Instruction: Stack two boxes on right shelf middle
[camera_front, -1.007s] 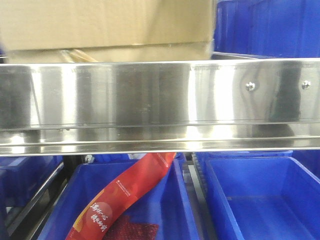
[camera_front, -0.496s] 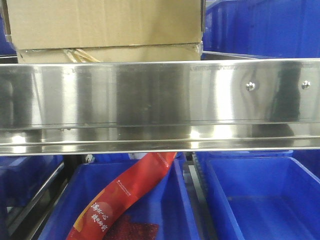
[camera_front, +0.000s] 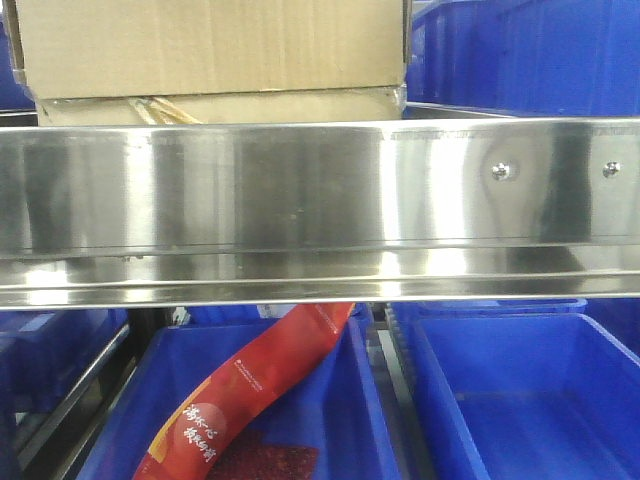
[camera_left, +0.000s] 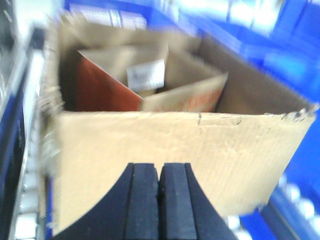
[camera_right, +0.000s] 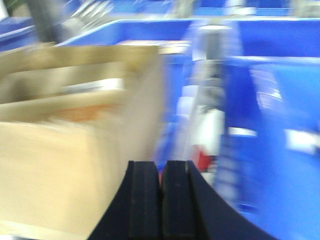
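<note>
In the front view the two boxes stand stacked on the left to middle part of the upper shelf, behind its mirror-like lip. The upper tan carton (camera_front: 210, 45) rests on the lower one (camera_front: 250, 108), of which only a thin strip shows. The left wrist view looks down into an open-topped carton (camera_left: 165, 150) holding a smaller orange-sided carton (camera_left: 110, 92). My left gripper (camera_left: 160, 167) is shut and empty at its near wall. My right gripper (camera_right: 161, 167) is shut and empty beside a blurred carton (camera_right: 65, 160), by its right corner.
Blue plastic bins (camera_front: 520, 55) stand right of the cartons on the same shelf. Two more bins sit below, the right one (camera_front: 520, 400) bare and the left one (camera_front: 330, 400) holding a red snack bag (camera_front: 250, 390). Blue bins (camera_right: 280, 125) fill the right wrist view.
The upper carton appears slightly narrower in the front view, still beside the blue bins, and it looks steady now. The shelf and lower bins are unchanged.
</note>
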